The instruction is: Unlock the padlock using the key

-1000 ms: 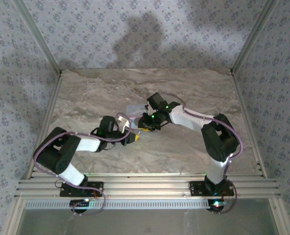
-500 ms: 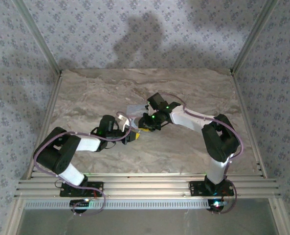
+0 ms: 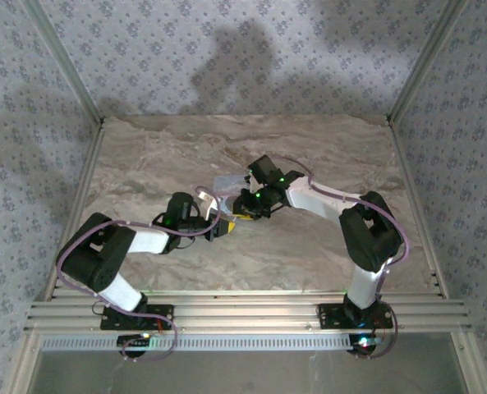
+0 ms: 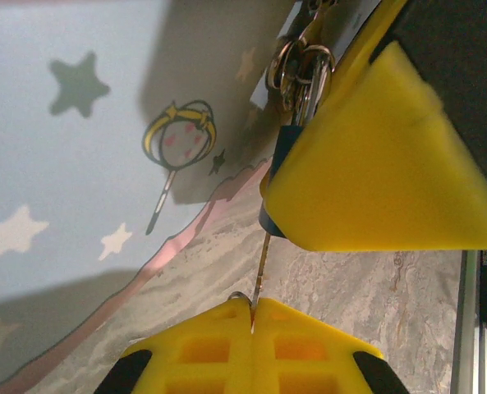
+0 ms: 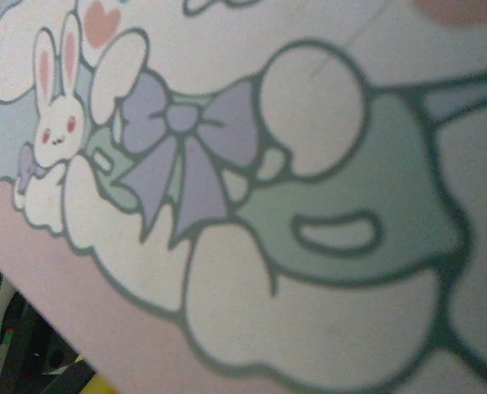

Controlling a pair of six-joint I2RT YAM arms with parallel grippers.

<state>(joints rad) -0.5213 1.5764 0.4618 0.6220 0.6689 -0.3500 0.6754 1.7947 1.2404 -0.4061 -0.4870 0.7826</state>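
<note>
Marble-patterned worktop [image 3: 144, 164]: key-insertion step.
Closed left jaws pinch thin metal key [image 4: 262, 263] at tiny teal-blue padlock [image 4: 282, 152]; right jaws unreadable; next: straight push, then twist.

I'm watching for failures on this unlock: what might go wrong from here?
The thin key is pinched only at its end by the shut left hand, so it may twist or slip. The padlock sits mostly hidden behind a yellow finger, so whether the key is seated is unclear. The key rings above might snag.
</note>
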